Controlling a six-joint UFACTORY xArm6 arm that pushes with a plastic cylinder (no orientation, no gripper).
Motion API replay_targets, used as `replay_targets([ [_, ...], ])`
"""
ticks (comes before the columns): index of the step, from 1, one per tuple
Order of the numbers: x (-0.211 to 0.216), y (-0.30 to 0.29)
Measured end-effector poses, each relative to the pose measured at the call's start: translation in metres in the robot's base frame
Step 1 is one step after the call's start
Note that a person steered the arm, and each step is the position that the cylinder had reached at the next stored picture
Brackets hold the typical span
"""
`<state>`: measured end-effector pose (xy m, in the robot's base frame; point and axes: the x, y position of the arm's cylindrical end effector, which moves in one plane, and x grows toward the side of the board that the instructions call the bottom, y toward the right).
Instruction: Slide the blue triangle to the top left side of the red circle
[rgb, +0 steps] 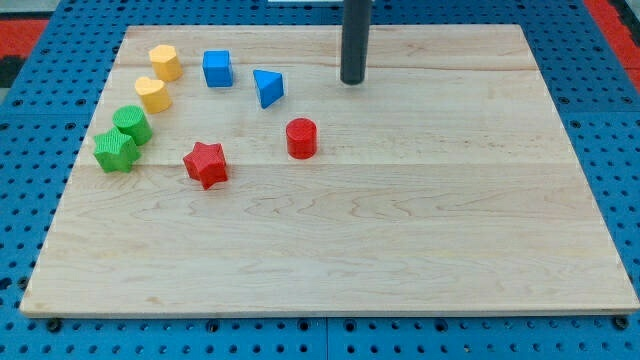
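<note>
Eight blocks on the wooden worktop (400, 250), all in the view's left half. Blue triangle (267, 87) just above and to the view's left of the red circle (301, 137), apart from it, not touching. Judged from this layout: goal position close to reached, perhaps already met; at most a small corrective nudge down and toward the circle left to do. My tip (353, 80) at the lower end of the dark rod, resting near the view's top centre, to the view's right of the blue triangle and above the red circle, clear of both. No jaws on this tool: a plain rod, holding nothing, touching no block. Surroundings: blue cube (217, 68) just to the view's left of the triangle; red star (206, 163) to the view's left of the circle; two yellow blocks (159, 78) near the view's top left, shapes hard to make out; two green blocks (123, 138) below them, touching or nearly so. Obstruction: none between tip and triangle. Caution for any push toward the view's left: blue cube close behind the triangle, likely to be struck.
</note>
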<state>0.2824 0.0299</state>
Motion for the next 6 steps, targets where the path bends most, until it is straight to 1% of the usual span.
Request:
replay_targets([
  [1,0.022,-0.012],
  [2,0.051,-0.059],
  [3,0.02,-0.048],
  [4,0.008,-0.105],
  [5,0.05,-0.132],
  [6,0.066,-0.142],
])
